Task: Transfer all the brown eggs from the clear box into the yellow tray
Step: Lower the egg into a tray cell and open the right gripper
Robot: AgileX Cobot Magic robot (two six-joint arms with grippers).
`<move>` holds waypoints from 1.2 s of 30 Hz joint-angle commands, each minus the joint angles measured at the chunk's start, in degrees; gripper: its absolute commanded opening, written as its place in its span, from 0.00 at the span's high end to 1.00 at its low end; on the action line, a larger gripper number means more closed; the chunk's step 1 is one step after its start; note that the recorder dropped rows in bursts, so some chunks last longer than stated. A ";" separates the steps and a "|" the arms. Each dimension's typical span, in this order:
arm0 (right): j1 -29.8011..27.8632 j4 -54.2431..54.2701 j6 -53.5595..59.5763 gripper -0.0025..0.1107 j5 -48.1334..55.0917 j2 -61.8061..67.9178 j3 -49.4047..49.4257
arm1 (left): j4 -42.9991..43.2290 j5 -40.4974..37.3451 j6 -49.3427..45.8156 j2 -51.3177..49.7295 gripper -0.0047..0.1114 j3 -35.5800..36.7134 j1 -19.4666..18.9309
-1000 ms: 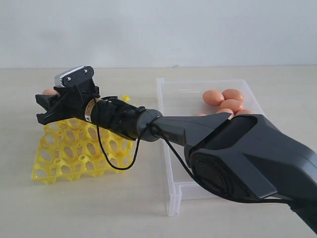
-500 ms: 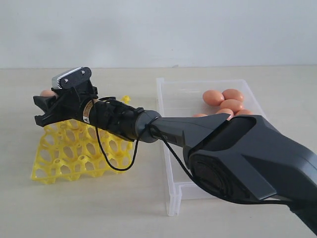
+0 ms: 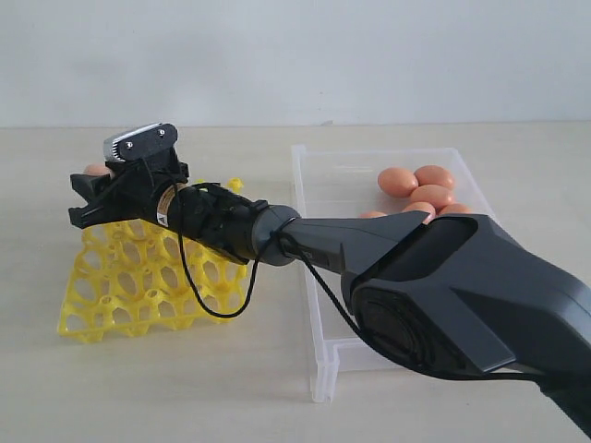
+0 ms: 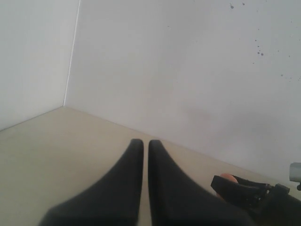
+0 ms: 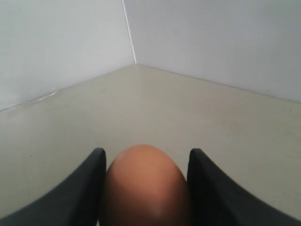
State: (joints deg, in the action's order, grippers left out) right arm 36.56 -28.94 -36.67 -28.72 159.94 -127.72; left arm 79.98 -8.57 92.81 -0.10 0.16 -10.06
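My right gripper (image 3: pixel 81 198) reaches across to the left and hovers over the far left part of the yellow tray (image 3: pixel 138 277). It is shut on one brown egg (image 3: pixel 92 170), which fills the gap between the fingers in the right wrist view, brown egg (image 5: pixel 146 183). The tray cells that show are bare. Several more brown eggs (image 3: pixel 416 189) lie at the far end of the clear box (image 3: pixel 323 277); the arm hides some of them. My left gripper (image 4: pixel 142 141) is shut on nothing, above the table, and the exterior view does not show it.
The long dark right arm (image 3: pixel 443 286) lies over the clear box and the gap between box and tray. A black cable (image 3: pixel 217 300) hangs from it over the tray. White walls stand behind the beige table (image 3: pixel 185 388).
The right gripper with its egg wavered slightly left and back above the tray. Nothing else moved.
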 commanded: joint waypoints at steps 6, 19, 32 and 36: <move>0.02 0.78 2.15 0.62 1.18 -0.38 -0.36 | 0.54 0.19 0.19 0.10 0.93 -0.16 -0.05; 0.02 -0.31 2.97 0.49 1.18 -0.38 -0.36 | 0.83 0.19 0.19 0.10 0.93 -0.16 -0.05; 0.02 -0.06 3.41 0.46 1.18 -0.82 -0.36 | 1.76 1.05 0.19 0.10 0.93 -0.16 -0.05; 0.02 -0.06 9.41 0.46 1.18 -3.96 -0.36 | 1.76 1.05 0.19 0.10 0.93 -0.16 -0.05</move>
State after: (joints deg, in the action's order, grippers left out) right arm 36.56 -28.70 -31.16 -27.02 159.36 -127.74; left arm 81.33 -7.91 92.81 -0.10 0.16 -10.06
